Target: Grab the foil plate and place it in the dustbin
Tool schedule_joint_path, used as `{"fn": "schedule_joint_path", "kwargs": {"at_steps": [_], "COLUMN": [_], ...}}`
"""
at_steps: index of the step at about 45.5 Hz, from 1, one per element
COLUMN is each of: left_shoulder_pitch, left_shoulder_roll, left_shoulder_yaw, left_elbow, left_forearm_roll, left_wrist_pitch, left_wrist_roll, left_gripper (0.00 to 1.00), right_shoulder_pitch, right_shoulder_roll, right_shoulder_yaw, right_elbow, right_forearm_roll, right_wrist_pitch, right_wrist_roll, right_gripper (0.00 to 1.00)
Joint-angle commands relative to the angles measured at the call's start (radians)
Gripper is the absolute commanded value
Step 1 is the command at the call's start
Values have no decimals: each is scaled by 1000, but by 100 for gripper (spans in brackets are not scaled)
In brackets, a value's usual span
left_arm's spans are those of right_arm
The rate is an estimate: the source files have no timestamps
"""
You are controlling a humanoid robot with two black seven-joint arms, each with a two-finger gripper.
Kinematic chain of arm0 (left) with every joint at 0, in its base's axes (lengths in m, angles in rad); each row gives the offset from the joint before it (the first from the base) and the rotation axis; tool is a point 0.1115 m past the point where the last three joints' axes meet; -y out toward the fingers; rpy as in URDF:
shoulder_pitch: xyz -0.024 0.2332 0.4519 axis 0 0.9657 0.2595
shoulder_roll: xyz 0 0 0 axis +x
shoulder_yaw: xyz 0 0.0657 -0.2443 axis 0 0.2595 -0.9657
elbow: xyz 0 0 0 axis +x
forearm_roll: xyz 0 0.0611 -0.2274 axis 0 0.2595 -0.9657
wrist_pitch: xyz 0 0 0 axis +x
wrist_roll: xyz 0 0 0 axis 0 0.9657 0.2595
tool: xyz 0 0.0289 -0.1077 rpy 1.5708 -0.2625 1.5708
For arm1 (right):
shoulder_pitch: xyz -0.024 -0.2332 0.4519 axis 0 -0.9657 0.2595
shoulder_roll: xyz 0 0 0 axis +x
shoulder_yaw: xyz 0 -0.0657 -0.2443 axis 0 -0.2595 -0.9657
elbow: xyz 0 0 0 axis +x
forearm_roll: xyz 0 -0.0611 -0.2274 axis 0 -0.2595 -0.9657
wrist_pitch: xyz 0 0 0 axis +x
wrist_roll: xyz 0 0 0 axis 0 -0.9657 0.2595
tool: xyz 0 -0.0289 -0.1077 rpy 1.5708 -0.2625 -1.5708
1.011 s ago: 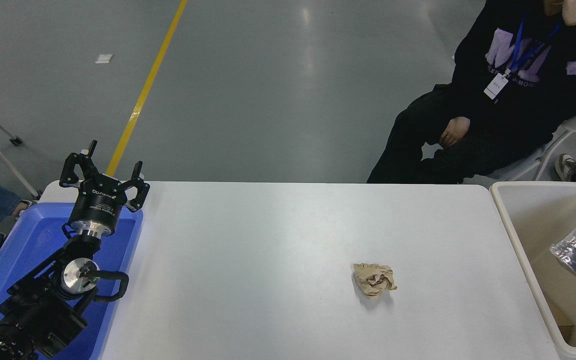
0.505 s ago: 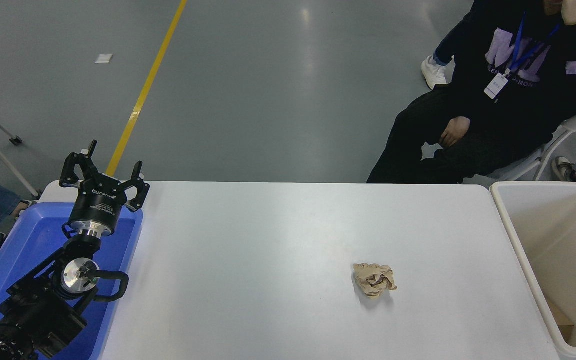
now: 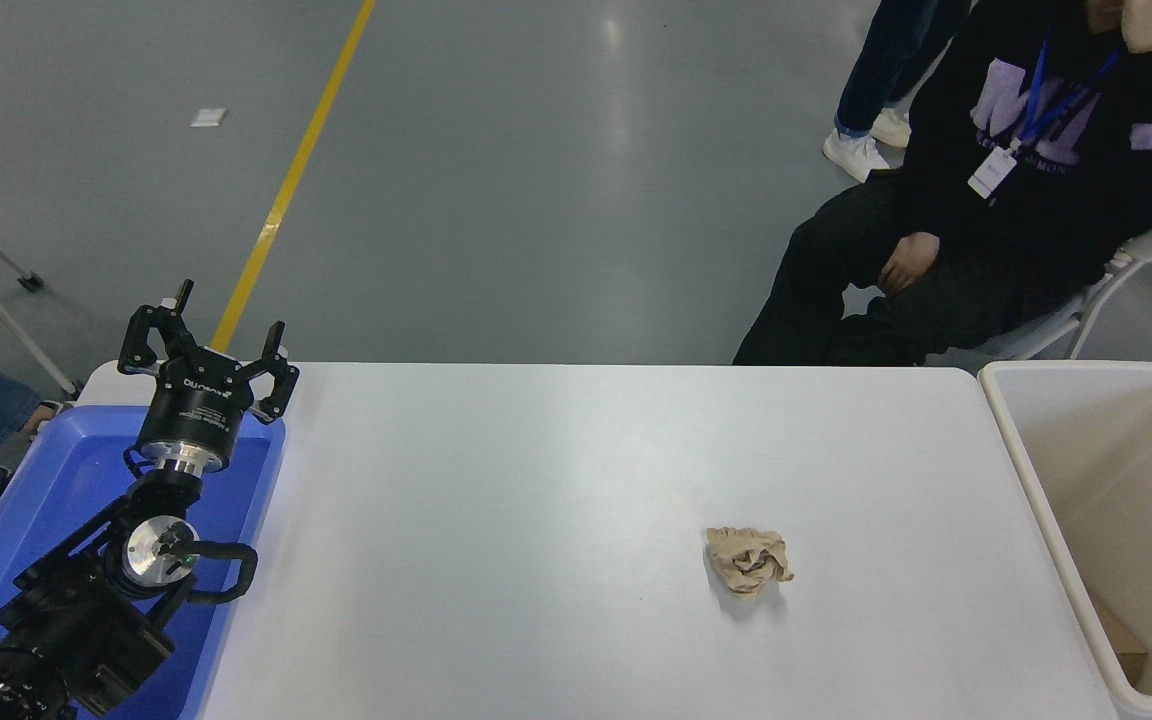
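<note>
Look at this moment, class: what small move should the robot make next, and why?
Probably lift the right gripper clear of the bin. No foil shows anywhere on the table, only a brown paper wad, and the bin's visible inside looks bare. The left gripper is parked open over the blue tray.

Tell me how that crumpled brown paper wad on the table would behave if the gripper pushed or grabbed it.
The brown paper wad looks loosely crumpled, so it is probably very light and would likely skid across the smooth white table when nudged. Its folds suggest it would squash under a grip rather than resist. Its lumpy shape makes rolling far unlikely.
</note>
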Motion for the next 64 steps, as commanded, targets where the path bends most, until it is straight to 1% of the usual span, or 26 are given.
{"fn": "schedule_joint_path", "kwargs": {"at_steps": [1, 4, 8, 10, 15, 16, 24, 27, 34, 43, 50, 57, 64], "left_shoulder_pitch": [0, -1, 0, 0, 0, 0, 2, 2, 3, 3, 0, -1, -3], "left_shoulder_roll": [0, 0, 0, 0, 0, 0, 0, 0, 0, 0, 0, 0, 0], "left_shoulder_yaw": [0, 0, 0, 0, 0, 0, 0, 0, 0, 0, 0, 0, 0], "left_elbow": [0, 0, 0, 0, 0, 0, 0, 0, 0, 0, 0, -1, 0], "left_forearm_roll": [0, 0, 0, 0, 0, 0, 0, 0, 0, 0, 0, 0, 0], "left_wrist_pitch": [0, 0, 0, 0, 0, 0, 0, 0, 2, 2, 0, 0, 0], "left_wrist_roll": [1, 1, 1, 1, 1, 1, 1, 1, 0, 0, 1, 3, 3], "left_gripper": [98, 98, 98, 98, 98, 98, 98, 98, 98, 98, 98, 98, 98], "right_shoulder_pitch": [464, 603, 803, 910, 1202, 1246, 1533, 1596, 1658, 1649, 1567, 1488, 1457], "right_shoulder_roll": [-92, -93, -95, -83, 5, 22, 154, 210, 285, 413, 448, 503, 533], "right_shoulder_yaw": [-423, -508, -589, -625, -675, -675, -629, -582, -398, -298, -255, -258, -269], "right_elbow": [435, 535, 621, 643, 641, 641, 652, 663, 702, 715, 704, 690, 684], "right_forearm_roll": [-3, -3, -3, -4, -4, -6, -3, -1, -3, 11, 13, -19, -27], "right_wrist_pitch": [50, 119, 315, 468, 987, 1041, 1041, 1041, 1041, 1041, 1041, 1041, 1041], "right_wrist_roll": [9, 9, 9, 9, 7, 7, 7, 7, 1, 3, 1, 0, 0], "right_gripper": [100, 100, 100, 100, 100, 100, 100, 100, 100, 100, 100, 100, 100]}}
